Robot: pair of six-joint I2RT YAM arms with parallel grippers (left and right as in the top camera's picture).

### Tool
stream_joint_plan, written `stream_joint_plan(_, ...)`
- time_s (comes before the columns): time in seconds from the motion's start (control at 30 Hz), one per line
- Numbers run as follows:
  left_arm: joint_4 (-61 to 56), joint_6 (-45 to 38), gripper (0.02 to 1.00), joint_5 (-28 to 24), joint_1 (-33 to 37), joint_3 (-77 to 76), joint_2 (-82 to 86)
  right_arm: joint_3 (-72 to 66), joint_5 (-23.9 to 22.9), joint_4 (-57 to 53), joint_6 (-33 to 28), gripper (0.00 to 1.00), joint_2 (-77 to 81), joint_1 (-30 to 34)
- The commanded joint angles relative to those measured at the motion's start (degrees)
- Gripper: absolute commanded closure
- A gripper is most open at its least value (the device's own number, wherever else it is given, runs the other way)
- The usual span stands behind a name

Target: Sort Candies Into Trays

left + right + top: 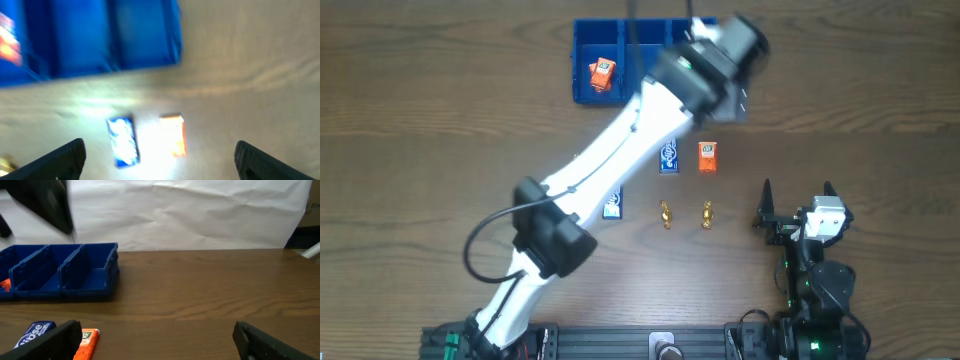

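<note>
A blue divided tray (582,60) stands at the table's far side, with two orange candy boxes (602,73) in its left compartment. On the table lie an orange box (707,157), a blue packet (668,157), a second blue packet (612,205) partly under the left arm, and two gold-wrapped candies (666,213) (707,214). My left gripper (159,159) hangs open and empty above the blue packet (122,141) and orange box (173,134), near the tray (90,35). Open and empty, my right gripper (797,207) is held above the table at the near right, facing the tray (60,270) and the orange box (87,342).
The left arm (610,160) stretches diagonally across the middle of the table and covers part of the tray. Bare wood lies to the left and far right. A white backdrop (190,215) stands behind the table's far edge.
</note>
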State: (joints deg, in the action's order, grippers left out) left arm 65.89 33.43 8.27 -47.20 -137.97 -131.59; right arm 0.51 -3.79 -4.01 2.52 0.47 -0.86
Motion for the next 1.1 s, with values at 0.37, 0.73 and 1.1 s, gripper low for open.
stream_joint_plan(0.37, -7.85, 8.31, 0.095, -6.64, -2.67, 6.47, -15.8, -0.07, 0.07, -0.33, -0.48, 0.003, -0.31, 0.35)
stream_joint_plan(0.73, -8.55, 8.39, 0.634, -7.3, -2.64, 6.47, -17.68, -0.07, 0.07, -0.33, -0.48, 0.003, -0.31, 0.35)
stream_joint_plan(1.1, -8.83, 7.54, 0.684, -3.48, -1.22, 6.23, -11.52, -0.07, 0.07, -0.33, -0.48, 0.003, -0.31, 0.35)
